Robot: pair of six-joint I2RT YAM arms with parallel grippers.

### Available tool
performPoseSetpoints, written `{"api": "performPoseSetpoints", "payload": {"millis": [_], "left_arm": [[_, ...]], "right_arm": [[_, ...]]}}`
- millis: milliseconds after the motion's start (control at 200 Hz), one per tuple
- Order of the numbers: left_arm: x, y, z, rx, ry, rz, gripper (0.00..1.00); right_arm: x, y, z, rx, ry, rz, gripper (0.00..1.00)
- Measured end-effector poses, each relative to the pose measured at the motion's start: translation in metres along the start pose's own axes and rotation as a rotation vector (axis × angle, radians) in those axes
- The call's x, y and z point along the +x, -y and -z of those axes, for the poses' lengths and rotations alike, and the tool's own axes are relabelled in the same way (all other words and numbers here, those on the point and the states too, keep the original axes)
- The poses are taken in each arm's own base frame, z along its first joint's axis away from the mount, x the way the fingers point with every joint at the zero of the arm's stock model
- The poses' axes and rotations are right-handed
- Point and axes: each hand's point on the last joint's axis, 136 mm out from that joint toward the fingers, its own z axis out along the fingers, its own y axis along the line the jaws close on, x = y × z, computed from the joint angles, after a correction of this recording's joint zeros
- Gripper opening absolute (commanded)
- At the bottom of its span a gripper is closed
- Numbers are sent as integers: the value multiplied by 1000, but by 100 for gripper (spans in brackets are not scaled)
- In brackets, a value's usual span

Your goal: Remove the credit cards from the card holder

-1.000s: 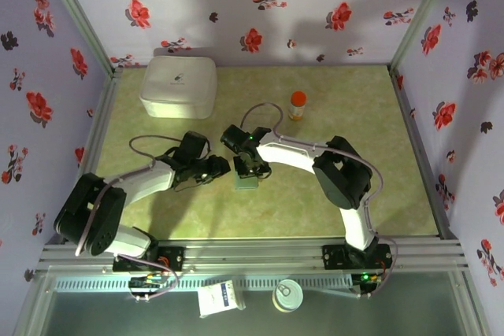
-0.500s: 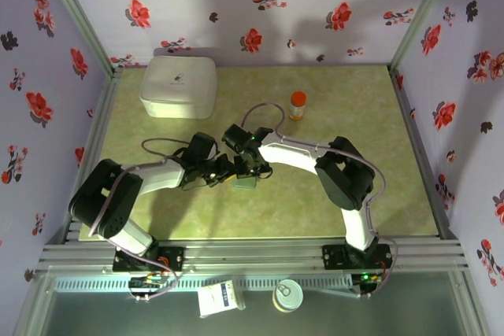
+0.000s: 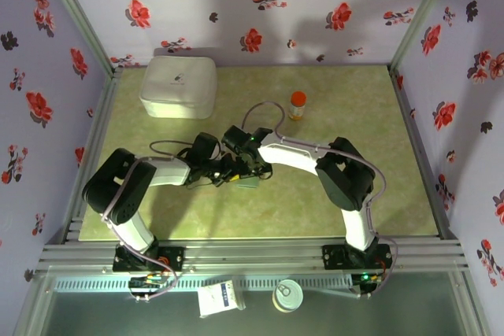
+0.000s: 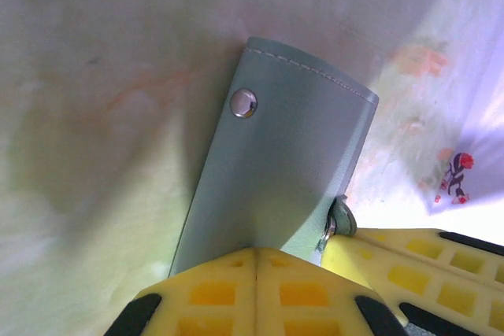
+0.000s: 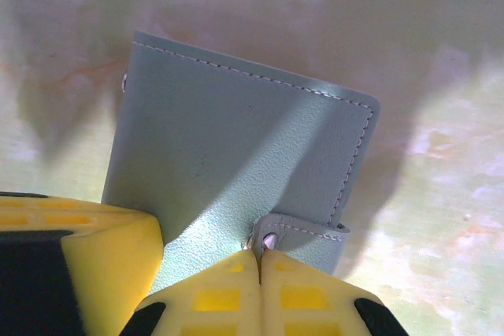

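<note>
From my station I'd put the task at its opening step: the small flat grey-blue card holder (image 5: 236, 147) with white stitching lies folded shut on the pale green mottled table (image 3: 354, 131), a little toward 6 o'clock of the table's middle, and no card is out of it yet. The red and blue credit cards must be inside, I judge, so all the extracting is left: undo the strap, spread the two panels, then draw each card clear. The large white rounded box (image 3: 179, 86) sits well apart at 11 o'clock from the card holder and the small orange bottle with an orange cap (image 3: 297, 105) at 1 o'clock, neither in the way. Both claws have met on the card holder. The right gripper (image 5: 261, 257) has its yellow fingers pressed fully together, and they pinch the little closure strap (image 5: 303, 230) right at its metal snap, at the holder's 6 o'clock edge in the right wrist view. The left gripper (image 4: 256, 256) is likewise closed tight, its finger seam meeting the holder's near edge at 6 o'clock in its own wrist view, so it looks clamped on a panel there, with a silver snap stud (image 4: 243, 104) showing up at 12 o'clock. My guess is the next pull has to peel the strap while the left claw anchors the body.
</note>
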Motion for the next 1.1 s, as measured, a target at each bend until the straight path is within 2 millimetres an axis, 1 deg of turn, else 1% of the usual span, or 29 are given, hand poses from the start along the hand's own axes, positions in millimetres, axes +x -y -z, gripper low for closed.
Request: {"api": "performPoseSetpoints", "payload": {"millis": [165, 510, 620, 685, 750, 900, 945, 990, 1040, 1100], "left_arm": [[-2, 2, -3, 28, -2, -6, 0], [-3, -1, -2, 36, 3, -7, 0], [-3, -1, -2, 31, 5, -4, 0], [-4, -1, -1, 29, 8, -3, 0], [-5, -1, 0, 23, 13, -1, 0], [-6, -3, 3, 4, 30, 4, 0], [-6, -4, 5, -8, 38, 8, 4], [-7, -5, 7, -17, 44, 11, 8], [-7, -6, 9, -31, 50, 19, 16], [-5, -5, 12, -34, 50, 20, 19]], "right_arm": [[0, 7, 0, 61, 9, 14, 0], [-2, 10, 3, 108, 44, 33, 0], [0, 32, 8, 211, 46, 43, 0], [0, 42, 9, 251, 42, 45, 0], [1, 46, 11, 269, 42, 46, 0], [2, 47, 15, 240, 62, 20, 0], [3, 46, 16, 218, 66, 8, 0], [3, 45, 18, 189, 70, -8, 4], [3, 43, 18, 160, 75, -27, 9], [1, 40, 18, 127, 82, -49, 14]]}}
